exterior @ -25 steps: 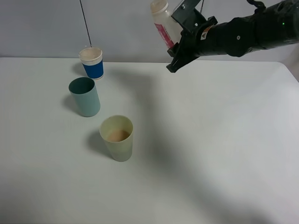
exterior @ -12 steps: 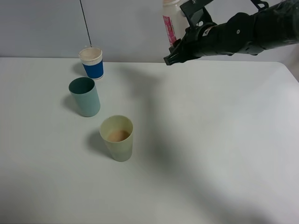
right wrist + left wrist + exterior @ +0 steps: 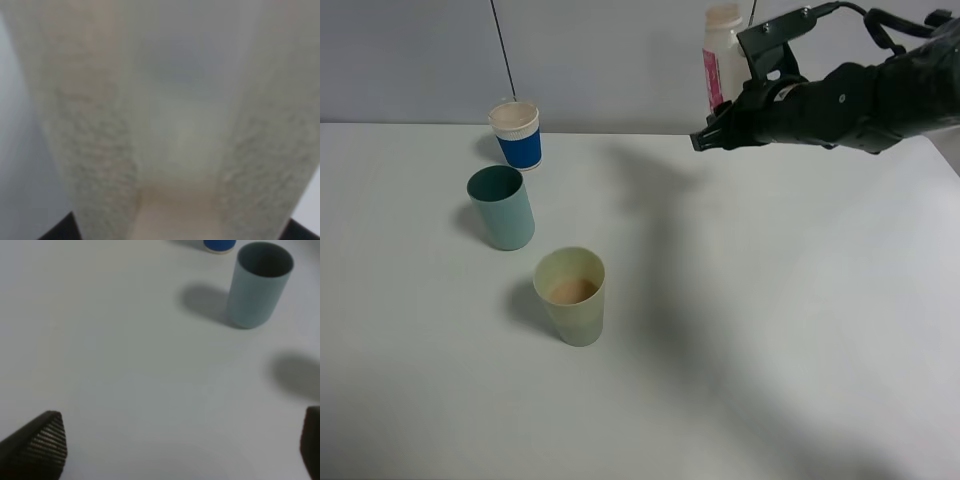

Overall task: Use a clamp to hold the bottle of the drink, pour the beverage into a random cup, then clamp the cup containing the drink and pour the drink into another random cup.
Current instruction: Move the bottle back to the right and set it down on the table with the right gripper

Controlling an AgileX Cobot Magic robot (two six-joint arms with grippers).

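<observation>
Above the table, far right side: bottle of the drink is upright, right clamp closed on its body. Peach beverage sits in pale yellow-green cup — pour looks done. Next, likely: lower bottle level onto bare surface, well apart from teal cup; release only once seated. Left clamp jaws wide apart — empty.

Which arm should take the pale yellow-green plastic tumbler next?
Left. The left pincer is open and empty; the right pincer is shut on the translucent plastic bottle, raised far from the yellow-green tumbler.
</observation>
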